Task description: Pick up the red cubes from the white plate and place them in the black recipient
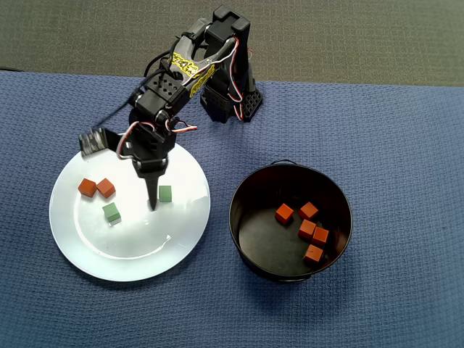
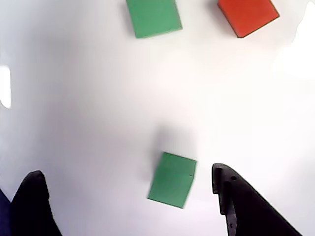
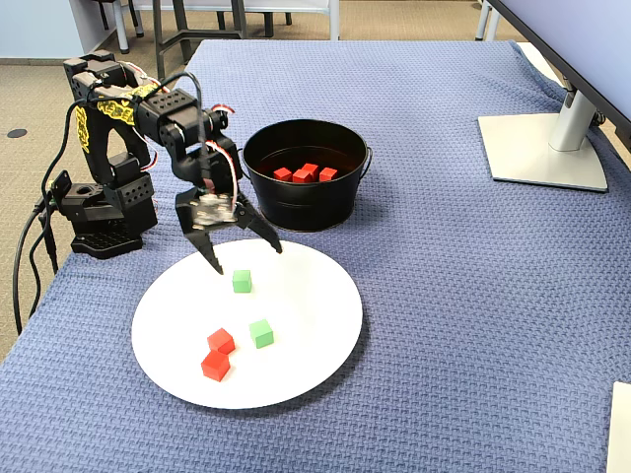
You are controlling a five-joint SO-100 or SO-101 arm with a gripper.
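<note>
The hand (image 3: 245, 258) hangs over the white plate (image 3: 315, 335) with its 2 fingers spread wide and nothing between them. In the fixed view the fingertips sit just above the plate surface, with a green cube (image 3: 242, 281) just beyond the tips and not touched. The wrist view shows the same cube (image 2: 172, 179) lying between the 2 dark fingers (image 2: 246, 206), nearer the right-hand one, with bare plate on either side of it.

A second green cube (image 3: 261, 332) sits further out on the plate, and 2 red cubes (image 3: 221, 341) lie side by side near the plate's edge (touching or nearly so in the overhead view (image 1: 96, 188)). In the wrist view only 1 red cube (image 2: 247, 14) shows, at the top edge, beside the other green cube (image 2: 153, 16).

The black recipient (image 1: 246, 232) stands on the blue cloth of the table (image 1: 391, 145), just beside the plate and not touching it. Inside it lie 5 red cubes (image 1: 284, 213), gathered toward the right side of its base in the overhead view.

The arm's base (image 3: 99, 212) stands at the table's edge, behind the plate. A monitor stand (image 3: 542, 148) rests well apart, at the far right of the fixed view.
</note>
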